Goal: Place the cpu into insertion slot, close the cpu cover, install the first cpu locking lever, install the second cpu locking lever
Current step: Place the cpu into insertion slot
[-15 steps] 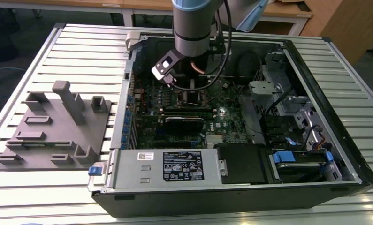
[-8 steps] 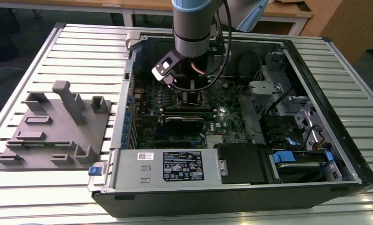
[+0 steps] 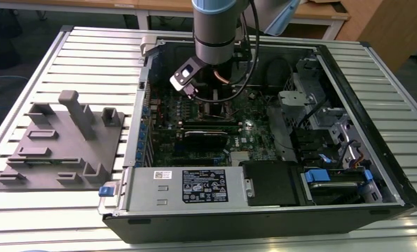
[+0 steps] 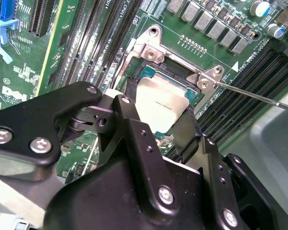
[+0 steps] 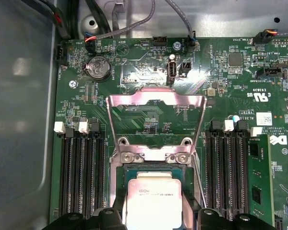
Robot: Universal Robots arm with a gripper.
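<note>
**cpu** (image 5: 152, 201): silvery square chip, lying over the insertion slot (image 5: 149, 168). The slot's teal rim shows along the chip's far edge. I cannot say whether the chip is fully seated or riding proud.

**tool** (image 5: 156, 216): black, straddling the cpu. I cannot tell whether it pinches the chip or stands clear of it.

**cpu cover** (image 5: 156, 97): swung up and open, beyond the slot.

**locking lever** (image 4: 249, 94): thin wire, unlatched, running off from the slot's corner.

**Risks, as I judge them:**
- A chip skewed off its keys would bend socket contacts under pressure.
- A tool clinging on lift would drag the chip askew.
- The raised cover could drop onto the tool.

**Hidden:**
- The tool covers the cpu's near edge and the contacts beneath.
- In the exterior view the arm (image 3: 214, 31) masks the slot inside the case (image 3: 348, 73) on the worktop (image 3: 89, 47).
</note>
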